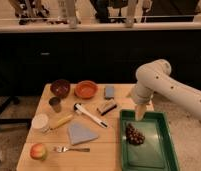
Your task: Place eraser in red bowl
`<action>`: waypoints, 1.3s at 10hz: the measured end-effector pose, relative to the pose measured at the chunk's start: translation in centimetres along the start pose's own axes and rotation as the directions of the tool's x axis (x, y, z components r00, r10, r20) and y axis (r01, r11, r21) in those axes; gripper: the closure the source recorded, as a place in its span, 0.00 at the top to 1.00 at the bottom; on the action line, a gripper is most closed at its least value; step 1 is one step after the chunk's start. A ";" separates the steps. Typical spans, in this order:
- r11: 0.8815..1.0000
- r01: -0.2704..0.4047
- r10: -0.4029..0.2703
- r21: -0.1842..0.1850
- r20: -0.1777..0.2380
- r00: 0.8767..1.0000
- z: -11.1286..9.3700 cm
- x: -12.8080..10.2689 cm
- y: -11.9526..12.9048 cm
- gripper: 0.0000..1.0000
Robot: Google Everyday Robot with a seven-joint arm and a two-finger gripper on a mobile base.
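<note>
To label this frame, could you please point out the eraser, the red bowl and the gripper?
eraser [107, 106], camera view, its dark top.
red bowl [86, 95], camera view, its near rim.
gripper [140, 113], camera view, its tip, above the green tray [153, 146].

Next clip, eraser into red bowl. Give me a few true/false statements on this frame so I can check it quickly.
1. The eraser lies inside the red bowl. False: it lies on the table, apart from the bowl, towards the green tray.
2. The gripper hangs over the far edge of the green tray, open and empty. True.
3. The grapes lie in the green tray. True.
4. The apple sits next to the red bowl. False: it lies at the table's near corner, beside the fork.
</note>
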 end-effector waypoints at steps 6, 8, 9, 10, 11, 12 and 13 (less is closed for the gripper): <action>0.994 0.092 -0.091 -0.051 0.011 0.996 3.4 -4.7 -3.4 0.80; 0.991 0.117 -0.116 -0.059 0.010 0.993 4.3 -6.4 -4.4 0.80; 0.990 0.128 -0.127 -0.055 0.006 0.992 4.8 -6.9 -4.8 0.80; 0.990 0.133 -0.133 -0.050 0.008 0.991 5.2 -7.3 -4.9 0.80; 0.989 0.140 -0.140 -0.042 0.006 0.990 5.6 -7.4 -5.1 0.80; 0.989 0.146 -0.146 -0.034 0.006 0.989 6.1 -7.6 -5.3 0.80; 0.988 0.148 -0.148 -0.032 0.007 0.989 6.4 -7.6 -5.4 0.80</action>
